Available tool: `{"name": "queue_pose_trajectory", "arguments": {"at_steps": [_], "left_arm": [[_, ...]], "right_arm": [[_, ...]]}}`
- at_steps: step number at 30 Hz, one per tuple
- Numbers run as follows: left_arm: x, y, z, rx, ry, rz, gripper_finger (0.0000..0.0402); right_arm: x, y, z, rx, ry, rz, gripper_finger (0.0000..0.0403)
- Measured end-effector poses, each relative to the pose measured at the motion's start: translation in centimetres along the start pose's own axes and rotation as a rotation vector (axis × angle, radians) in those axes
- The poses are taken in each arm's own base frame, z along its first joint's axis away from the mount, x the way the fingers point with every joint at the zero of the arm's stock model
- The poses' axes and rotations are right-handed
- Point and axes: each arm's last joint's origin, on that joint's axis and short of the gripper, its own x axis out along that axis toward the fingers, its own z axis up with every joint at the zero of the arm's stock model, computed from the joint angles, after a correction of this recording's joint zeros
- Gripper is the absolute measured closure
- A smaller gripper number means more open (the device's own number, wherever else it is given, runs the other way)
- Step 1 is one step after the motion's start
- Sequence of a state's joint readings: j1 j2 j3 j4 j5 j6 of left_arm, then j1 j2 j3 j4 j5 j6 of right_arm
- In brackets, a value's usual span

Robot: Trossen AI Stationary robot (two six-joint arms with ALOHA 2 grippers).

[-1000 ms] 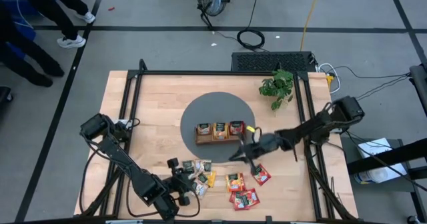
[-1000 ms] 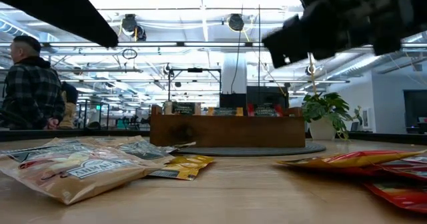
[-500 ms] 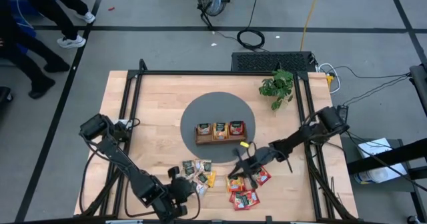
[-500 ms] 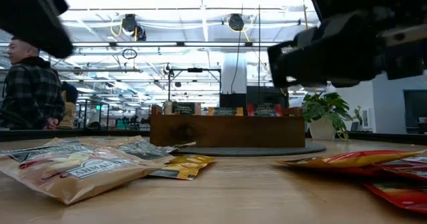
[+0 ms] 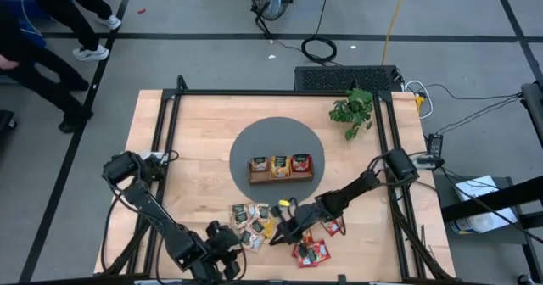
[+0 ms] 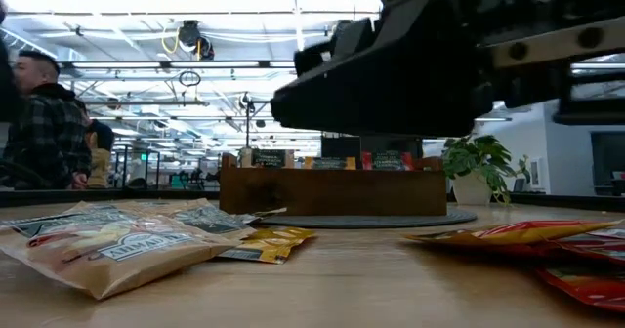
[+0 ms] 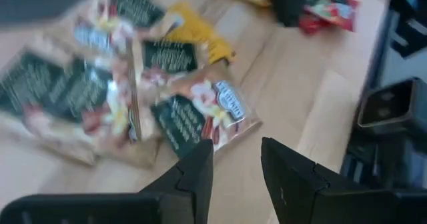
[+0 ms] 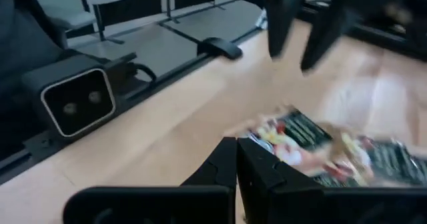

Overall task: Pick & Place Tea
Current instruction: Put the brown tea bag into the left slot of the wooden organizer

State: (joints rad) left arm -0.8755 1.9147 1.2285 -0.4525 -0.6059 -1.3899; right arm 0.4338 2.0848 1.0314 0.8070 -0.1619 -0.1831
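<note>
Wooden table (image 5: 195,141), blurred tea (image 7: 193,114) (labels unreadable)

Left arm bent low along the lower left of the high view, its claw (image 5: 227,253) near the bottom edge, fingers (image 7: 193,177) parted with nothing between. Right arm stretched diagonally from right edge toward lower centre, claw (image 5: 277,237) fingers pressed together.

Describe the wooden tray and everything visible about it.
The tray is a long brown wooden box with three compartments in a row. It sits level on the dark round mat in the middle of the table. Each compartment holds upright tea sachets with dark green labels; the rightmost look red. In the low view its plain front wall hides all but the sachet tops. Neither gripper touches it.
</note>
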Motion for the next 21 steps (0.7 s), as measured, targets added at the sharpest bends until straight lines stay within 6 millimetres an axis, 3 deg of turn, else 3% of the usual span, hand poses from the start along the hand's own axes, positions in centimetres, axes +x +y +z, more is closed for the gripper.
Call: {"name": "queue_pose_trajectory", "arguments": {"at_steps": [5,12,21], "left_arm": [[0.7,-0.1,-0.5,-0.069,0.009,-0.009,0.027],[0.6,-0.4,-1.0,-0.135,0.039,-0.034,0.0265],[0.9,0.1,-1.4,-0.213,0.094,0.02,0.0182]], "right_arm": [[1.3,-0.2,0.0,-0.042,0.016,0.006,0.0402],[2.9,-0.3,-2.2,-0.088,0.075,0.011,0.0403],[3.0,-0.2,-2.1,-0.135,0.042,0.006,0.0403]]}}
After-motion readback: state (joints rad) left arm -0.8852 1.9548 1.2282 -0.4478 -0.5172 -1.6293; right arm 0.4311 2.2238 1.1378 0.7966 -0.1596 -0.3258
